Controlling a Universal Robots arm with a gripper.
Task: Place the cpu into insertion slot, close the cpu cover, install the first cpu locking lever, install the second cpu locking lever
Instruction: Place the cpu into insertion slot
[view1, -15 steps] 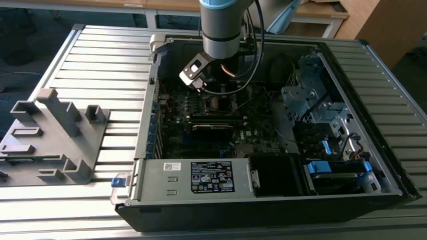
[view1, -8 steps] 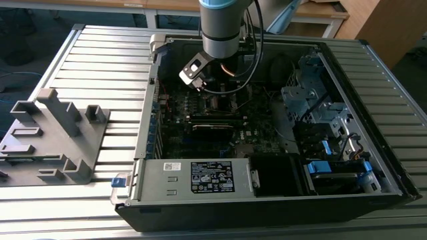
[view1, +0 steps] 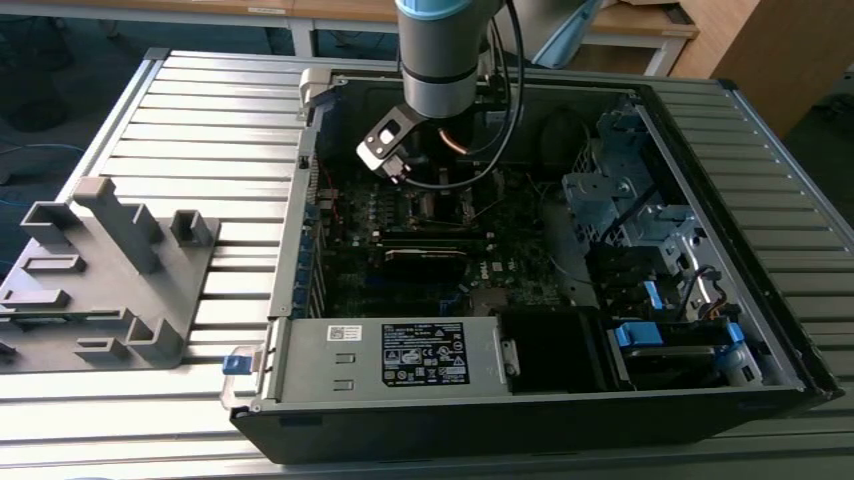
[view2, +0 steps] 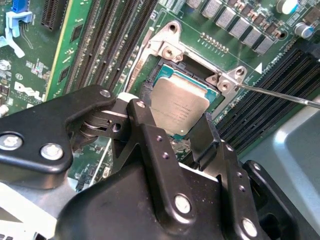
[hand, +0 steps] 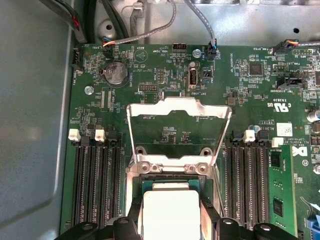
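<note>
Gripping the cpu (view2: 179, 104), the hand (view2: 174, 121) at the insertion slot (view2: 167, 65), cpu cover (hand: 175, 105) open.

In the second wrist view the tool (view2: 171, 119) has its two black fingers (view2: 150, 135) pressed against opposite edges of the cpu (view2: 179, 106). The chip's dull metal top faces the camera directly over the insertion slot (view2: 162, 67), though whether it is seated or just above cannot be told. A dark strip of the slot shows past the chip's far edges, a thin metal rod (view2: 280, 96) runs off from one screwed corner of the slot's silver rim (view2: 172, 49), and long black memory slots (view2: 102, 45) lie on the green circuit board (view2: 235, 52) on either side of the slot.
</note>
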